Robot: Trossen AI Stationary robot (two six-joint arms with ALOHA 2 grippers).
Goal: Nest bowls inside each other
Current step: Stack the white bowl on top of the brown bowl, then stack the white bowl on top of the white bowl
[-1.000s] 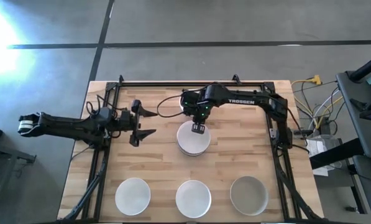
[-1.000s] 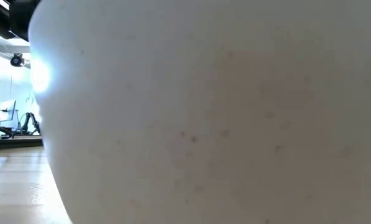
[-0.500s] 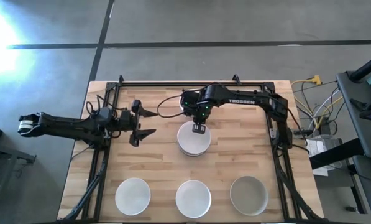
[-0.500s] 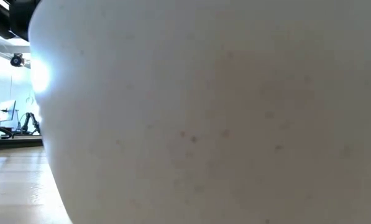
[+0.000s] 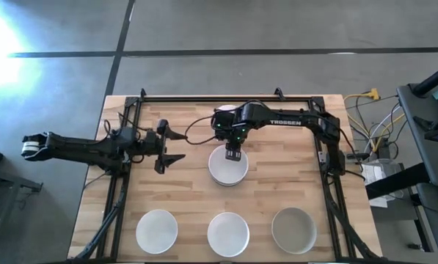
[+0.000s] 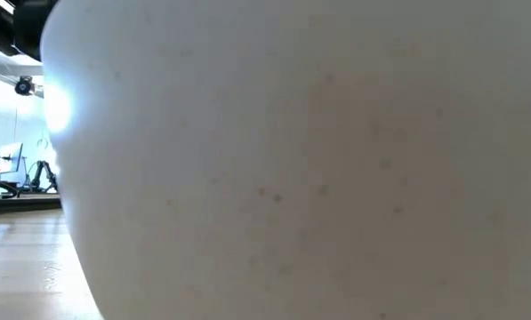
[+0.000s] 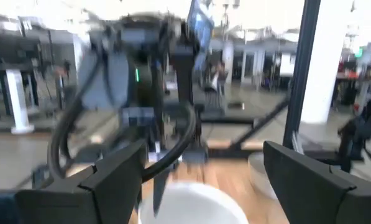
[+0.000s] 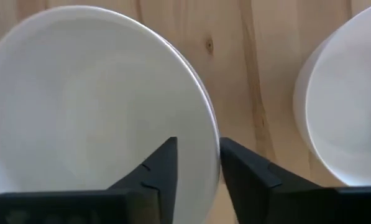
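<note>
Right claw [image 5: 232, 155] w/ fingers slightly apart, straddling far rim of bowl stack [image 5: 228, 169] at desk [image 5: 193, 198] centre; rim between fingers, not pinched. Left claw [image 5: 162, 147] wide, idle, beside stack. Three single bowls [image 5: 228, 234] along near edge.

One white bowl [image 6: 318, 160] fills the low view — table beyond hidden.

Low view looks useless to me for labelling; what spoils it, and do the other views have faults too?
Low view: a white bowl right at the lens fills it, blurred. Left wrist view: motion-smeared. High view: glare on the floor at the upper left. Right wrist view: sharp.
</note>
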